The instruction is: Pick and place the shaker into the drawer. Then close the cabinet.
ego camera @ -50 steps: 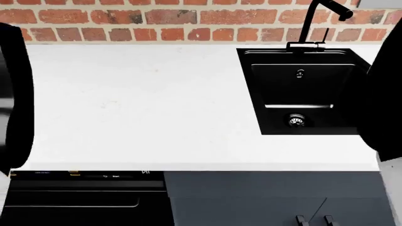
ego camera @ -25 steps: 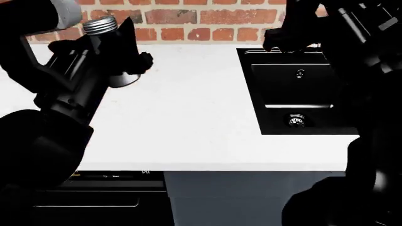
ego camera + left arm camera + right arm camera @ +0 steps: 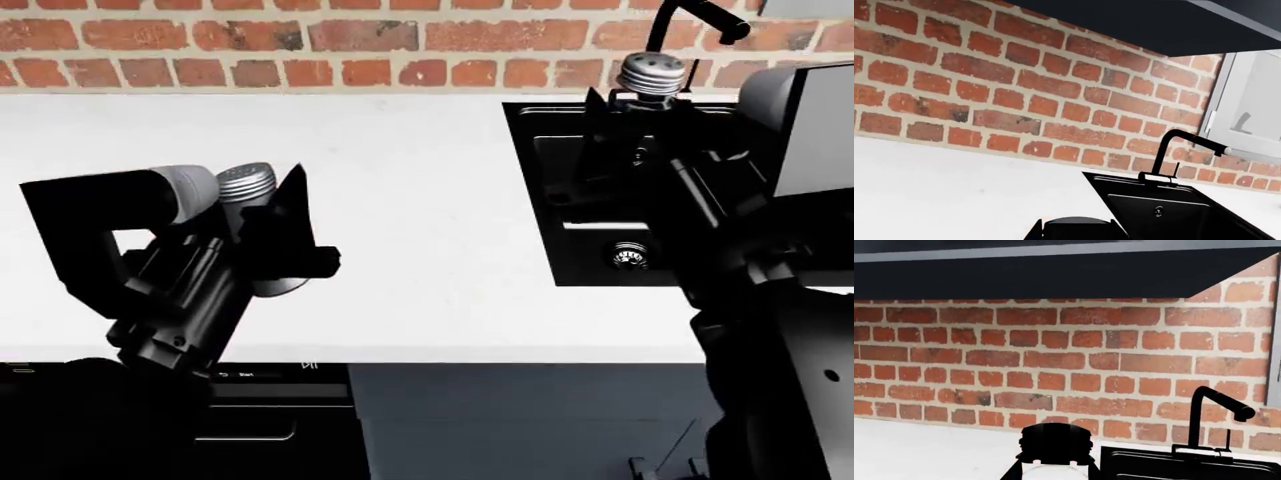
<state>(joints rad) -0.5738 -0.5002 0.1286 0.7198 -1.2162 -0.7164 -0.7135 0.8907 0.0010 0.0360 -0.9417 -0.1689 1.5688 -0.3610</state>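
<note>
White counter (image 3: 400,200) against a brick wall (image 3: 334,40), nothing loose on it that I can see.

Far left: left gripper (image 3: 296,225) hangs over the counter's left part, aimed at the wall. Its wrist view shows mostly wall, counter, sink, faucet and a dark stub of itself, so I can't tell from it how the jaws are set. The head view shows a shaker in them. There's a knurled silver cap (image 3: 246,183) on the shaker. The right arm carries the same part (image 3: 653,72), so I read both as shaker caps, not arm hardware.

Below the counter edge: black appliance (image 3: 254,405), mostly behind the left arm. Next to it is the grey cabinet (image 3: 534,420), with its bar handle (image 3: 667,466) cut off by the frame edge. The drawer isn't distinguishable, open or shut.

Right: black sink (image 3: 561,250) and faucet (image 3: 694,15), partly blocked by the right arm. Right gripper (image 3: 621,125) sits above the basin, jaws also closed on a shaker.

Shaker: one in each gripper. Both arms are holding them up.
</note>
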